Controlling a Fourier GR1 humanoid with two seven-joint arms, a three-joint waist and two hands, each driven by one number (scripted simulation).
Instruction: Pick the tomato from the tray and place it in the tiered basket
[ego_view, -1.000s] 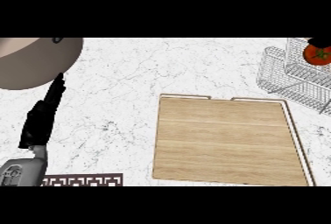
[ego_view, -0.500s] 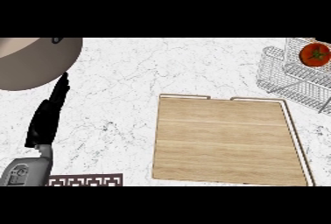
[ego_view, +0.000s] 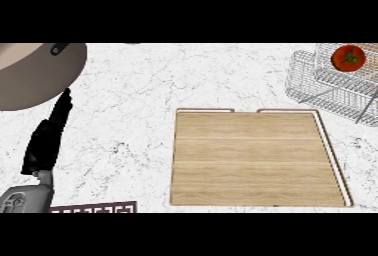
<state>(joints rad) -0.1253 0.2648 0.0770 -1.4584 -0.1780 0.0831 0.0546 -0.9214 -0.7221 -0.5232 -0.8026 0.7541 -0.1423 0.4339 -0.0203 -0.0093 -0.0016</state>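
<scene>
- The tomato (ego_view: 348, 57) sits in the wire tiered basket (ego_view: 325, 90), upper right of the frame.
- The wooden tray (ego_view: 255, 160) lies at centre right on the table (ego_view: 148, 100).
- My left hand (ego_view: 49, 137) rests at the left edge, fingers straight and pressed together, holding nothing.

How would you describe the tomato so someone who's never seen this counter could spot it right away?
Start at the wooden tray in the middle of the white marble counter, then look to the far right corner, where a white wire tiered basket stands. The tomato sits in its upper tier, at the view's right edge. It is the only red, round thing here, with a small green stem.
</scene>
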